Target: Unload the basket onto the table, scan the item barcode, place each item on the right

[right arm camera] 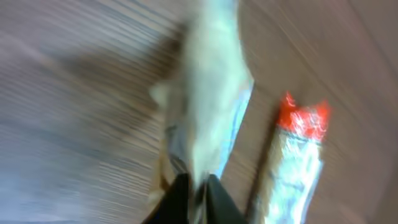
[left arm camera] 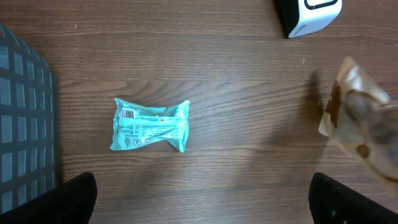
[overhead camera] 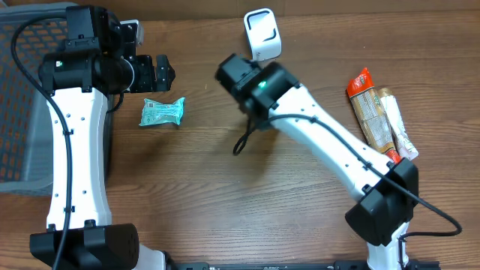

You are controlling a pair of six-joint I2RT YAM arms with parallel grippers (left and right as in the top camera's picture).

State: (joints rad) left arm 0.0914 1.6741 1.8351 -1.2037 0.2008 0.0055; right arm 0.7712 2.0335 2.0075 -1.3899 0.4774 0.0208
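In the right wrist view my right gripper (right arm camera: 198, 193) is shut on a pale, blurred packet (right arm camera: 208, 106), and a red-topped snack bar (right arm camera: 295, 162) lies beside it on the wood. In the left wrist view a tan packet (left arm camera: 359, 127) hangs blurred at the right edge, below the white barcode scanner (left arm camera: 308, 15). From overhead the right wrist (overhead camera: 251, 79) sits just below the scanner (overhead camera: 262, 34), hiding its fingers and the held packet. My left gripper (overhead camera: 154, 73) is open, with nothing in it, over a teal packet (overhead camera: 161, 112) that is also in its own view (left arm camera: 149, 124).
A dark mesh basket (overhead camera: 22, 112) stands at the left edge, partly under the left arm. The red-topped snack bar (overhead camera: 369, 109) and a white packet (overhead camera: 397, 124) lie side by side at the right. A black cable (overhead camera: 244, 139) dangles under the right arm.
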